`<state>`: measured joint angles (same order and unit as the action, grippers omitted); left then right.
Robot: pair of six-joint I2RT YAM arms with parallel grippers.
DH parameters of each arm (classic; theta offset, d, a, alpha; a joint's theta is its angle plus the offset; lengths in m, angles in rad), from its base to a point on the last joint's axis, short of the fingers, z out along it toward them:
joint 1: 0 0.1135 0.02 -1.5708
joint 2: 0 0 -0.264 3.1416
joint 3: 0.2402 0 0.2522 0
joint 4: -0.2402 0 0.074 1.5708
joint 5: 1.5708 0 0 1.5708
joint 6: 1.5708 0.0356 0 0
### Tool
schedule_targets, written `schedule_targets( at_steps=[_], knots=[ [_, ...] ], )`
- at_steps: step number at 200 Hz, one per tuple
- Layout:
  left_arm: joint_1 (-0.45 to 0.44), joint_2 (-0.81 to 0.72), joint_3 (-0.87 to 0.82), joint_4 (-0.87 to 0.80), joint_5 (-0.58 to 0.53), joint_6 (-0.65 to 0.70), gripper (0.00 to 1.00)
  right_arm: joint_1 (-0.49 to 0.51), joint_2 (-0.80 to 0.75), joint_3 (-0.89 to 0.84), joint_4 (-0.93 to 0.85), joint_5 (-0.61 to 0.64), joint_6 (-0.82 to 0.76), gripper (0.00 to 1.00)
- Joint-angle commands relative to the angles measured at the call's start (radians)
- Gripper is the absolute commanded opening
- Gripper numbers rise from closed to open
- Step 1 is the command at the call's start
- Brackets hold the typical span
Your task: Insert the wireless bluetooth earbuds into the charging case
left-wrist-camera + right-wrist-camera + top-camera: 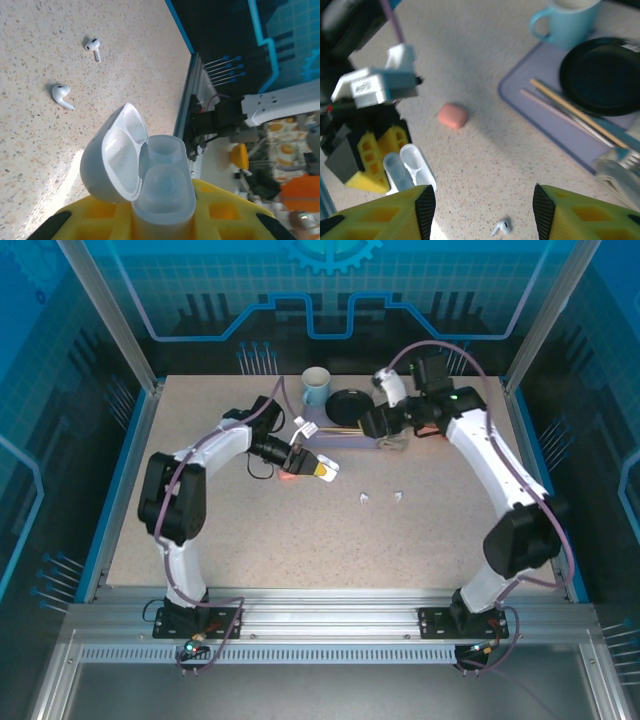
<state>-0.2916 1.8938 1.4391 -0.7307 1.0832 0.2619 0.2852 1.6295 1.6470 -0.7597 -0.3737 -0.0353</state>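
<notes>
The left gripper is clamped on the white charging case, its yellow fingers pressing the body from both sides while the lid stands tipped back and open. Two white earbuds lie on the table apart from the case and from each other, to the right of the case in the top view and a little nearer the arm bases. The right gripper hangs over the table with its jaws spread and nothing between them. One of the earbuds sits on the surface below that gap, well clear of the case. A small pink case rests near the charging case. Behind the charging case in the top view, a blue mug, a black plate and chopsticks sit on a purple mat.
</notes>
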Motion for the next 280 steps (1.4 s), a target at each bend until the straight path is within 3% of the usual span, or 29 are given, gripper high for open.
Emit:
schedule_targets(
  at_steps=[1,41,83,103,127,158,243,280],
  knots=[
    [-0.037,-0.136,-0.103,0.354,-0.127,-0.170,0.00,0.000,-0.054,-0.037,0.010,0.075,0.139,0.57],
    [-0.123,-0.279,-0.338,0.773,-0.380,-0.265,0.00,0.024,-0.151,-0.194,0.049,0.272,0.340,0.57],
    [-0.217,-0.338,-0.661,1.417,-0.585,-0.267,0.00,0.065,-0.244,-0.412,0.114,0.435,0.546,0.57],
    [-0.237,-0.301,-0.734,1.614,-0.621,-0.309,0.00,0.086,-0.250,-0.474,0.121,0.477,0.605,0.57],
    [-0.242,-0.241,-0.794,1.794,-0.590,-0.344,0.00,0.116,-0.210,-0.499,0.091,0.502,0.650,0.57],
    [-0.242,-0.188,-0.852,1.949,-0.520,-0.356,0.00,0.152,-0.141,-0.494,0.063,0.530,0.695,0.57],
    [-0.166,-0.193,-0.950,2.074,-0.398,-0.352,0.00,0.257,0.102,-0.382,-0.010,0.558,0.801,0.58],
    [-0.145,-0.221,-0.959,2.070,-0.388,-0.354,0.00,0.272,0.175,-0.361,-0.036,0.603,0.945,0.57]
  ],
)
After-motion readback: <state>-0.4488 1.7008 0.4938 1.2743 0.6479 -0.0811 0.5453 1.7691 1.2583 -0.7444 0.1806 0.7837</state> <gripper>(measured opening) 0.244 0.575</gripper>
